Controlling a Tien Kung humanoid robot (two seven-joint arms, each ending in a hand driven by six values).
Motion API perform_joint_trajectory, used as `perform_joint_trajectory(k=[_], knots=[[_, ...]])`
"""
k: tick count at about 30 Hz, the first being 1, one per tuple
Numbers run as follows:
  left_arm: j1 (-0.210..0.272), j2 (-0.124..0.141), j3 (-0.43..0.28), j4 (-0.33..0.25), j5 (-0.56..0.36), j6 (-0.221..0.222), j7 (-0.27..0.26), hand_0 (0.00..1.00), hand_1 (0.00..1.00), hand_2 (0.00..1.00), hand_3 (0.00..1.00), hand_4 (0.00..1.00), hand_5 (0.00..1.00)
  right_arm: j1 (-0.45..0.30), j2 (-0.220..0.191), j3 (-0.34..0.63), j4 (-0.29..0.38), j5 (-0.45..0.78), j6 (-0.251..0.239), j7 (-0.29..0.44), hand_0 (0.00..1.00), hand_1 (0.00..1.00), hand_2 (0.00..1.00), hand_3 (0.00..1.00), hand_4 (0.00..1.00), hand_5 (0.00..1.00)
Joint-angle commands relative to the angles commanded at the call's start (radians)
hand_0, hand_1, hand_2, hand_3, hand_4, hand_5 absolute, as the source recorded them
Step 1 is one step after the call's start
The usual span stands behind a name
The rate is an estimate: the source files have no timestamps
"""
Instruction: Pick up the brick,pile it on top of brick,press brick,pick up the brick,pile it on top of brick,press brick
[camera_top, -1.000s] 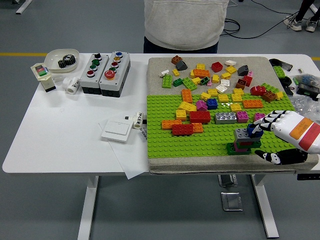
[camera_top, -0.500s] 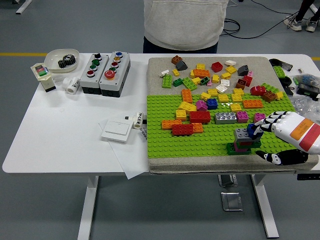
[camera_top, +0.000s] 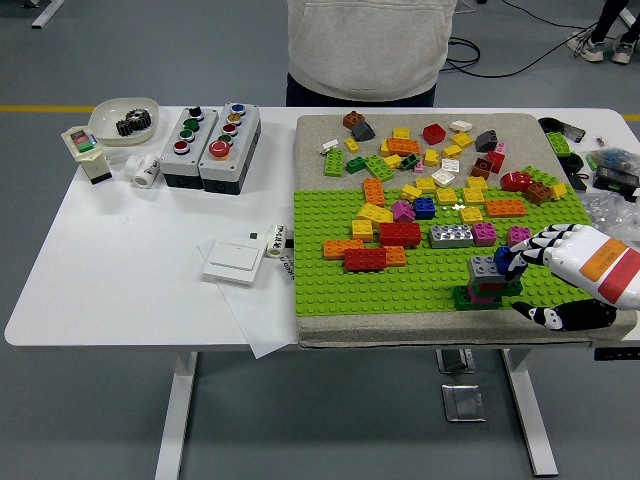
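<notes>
Pressing one blue brick (camera_top: 503, 260) with its curled fingertips, the right hand (camera_top: 560, 262) holds it against one stack (camera_top: 486, 283): grey brick over pink over dark green, on the green baseplate (camera_top: 400, 290). Two button boxes (camera_top: 210, 145) sit far left.

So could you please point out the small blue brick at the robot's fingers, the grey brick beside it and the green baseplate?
small blue brick (camera_top: 503, 259), head view, its visible left face.
grey brick (camera_top: 483, 266), head view, studded top.
green baseplate (camera_top: 330, 285), head view, bare studs near the left edge.

R hand (camera_top: 560, 262) in from right edge, fingers (camera_top: 525, 250) curled fwd, thumb (camera_top: 540, 315) low and apart.
</notes>
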Motion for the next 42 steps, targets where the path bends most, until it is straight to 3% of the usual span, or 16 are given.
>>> perform_joint_trajectory(k=[42], knots=[[0.002, 0.0, -0.005, 0.0, 0.011, 0.002, 0.004, 0.617, 0.721, 0.692, 0.554, 0.565, 0.614, -0.009, 0.004, -0.002, -0.006, 0.017, 0.011, -0.007, 0.661, 0.657, 0.712, 0.587, 0.722, 0.419]])
